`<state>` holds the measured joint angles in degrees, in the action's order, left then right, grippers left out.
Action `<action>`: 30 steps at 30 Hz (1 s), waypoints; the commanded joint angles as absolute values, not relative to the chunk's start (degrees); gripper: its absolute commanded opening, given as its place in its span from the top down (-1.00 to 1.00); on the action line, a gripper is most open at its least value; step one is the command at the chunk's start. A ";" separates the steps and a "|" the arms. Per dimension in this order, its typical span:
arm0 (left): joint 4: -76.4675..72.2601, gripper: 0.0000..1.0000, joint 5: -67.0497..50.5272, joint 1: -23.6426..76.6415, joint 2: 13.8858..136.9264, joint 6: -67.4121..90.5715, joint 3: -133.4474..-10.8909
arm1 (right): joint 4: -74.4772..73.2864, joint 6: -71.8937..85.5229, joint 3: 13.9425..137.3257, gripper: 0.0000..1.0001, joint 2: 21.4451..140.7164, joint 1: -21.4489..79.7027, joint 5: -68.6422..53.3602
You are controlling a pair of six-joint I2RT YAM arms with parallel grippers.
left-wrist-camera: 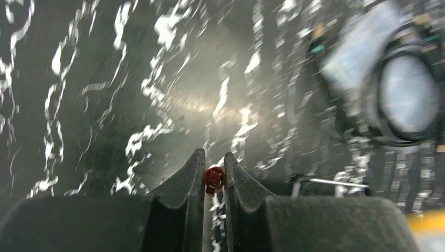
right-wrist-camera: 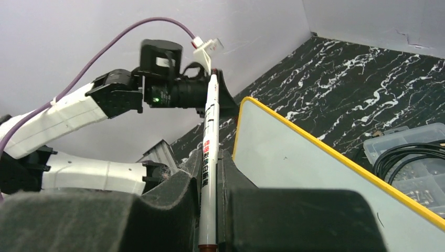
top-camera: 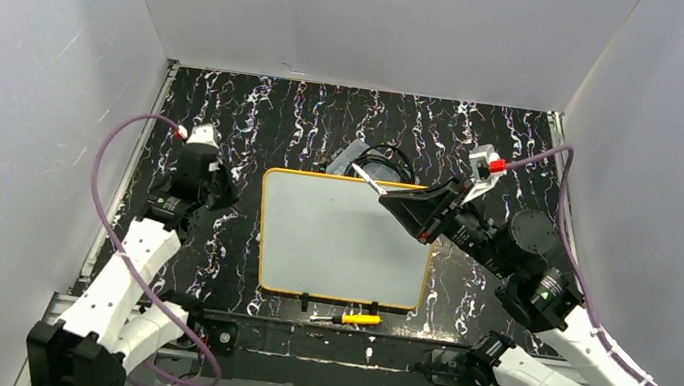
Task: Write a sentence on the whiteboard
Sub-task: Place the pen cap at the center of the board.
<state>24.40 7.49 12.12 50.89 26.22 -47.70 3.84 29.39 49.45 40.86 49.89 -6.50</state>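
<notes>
Top view: even, diffuse light, bright white walls (top-camera: 383,17), no hard shadows. Left wrist view badly motion-blurred, w/ soft glare patch on black white-veined tabletop (left-wrist-camera: 197,105) just beyond the dark left fingers (left-wrist-camera: 181,191). Right wrist view sharper; right fingers (right-wrist-camera: 173,205) are soft & underlit, large white yellow-rimmed whiteboard (right-wrist-camera: 294,157) to their right evenly lit.

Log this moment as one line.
right gripper: shut on marker, at whiteboard far edge | left gripper: shut on small red piece | whiteboard: blank, no lettering visible
</notes>
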 commanded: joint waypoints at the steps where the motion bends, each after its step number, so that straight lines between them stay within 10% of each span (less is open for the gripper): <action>1: 24.74 1.00 11.48 11.21 52.80 27.94 -41.99 | -0.61 25.39 54.35 0.97 44.19 50.01 -7.88; 19: 14.11 0.87 8.41 10.20 76.26 31.16 -34.89 | -5.57 20.54 54.05 0.97 44.16 50.01 -8.75; 26: 11.71 0.31 7.08 9.26 76.34 31.84 -33.17 | -6.59 20.13 54.20 0.97 45.97 50.01 -8.55; 30: 14.40 -0.43 7.59 8.80 74.03 31.42 -34.82 | -7.46 19.89 54.80 0.97 47.26 50.01 -7.39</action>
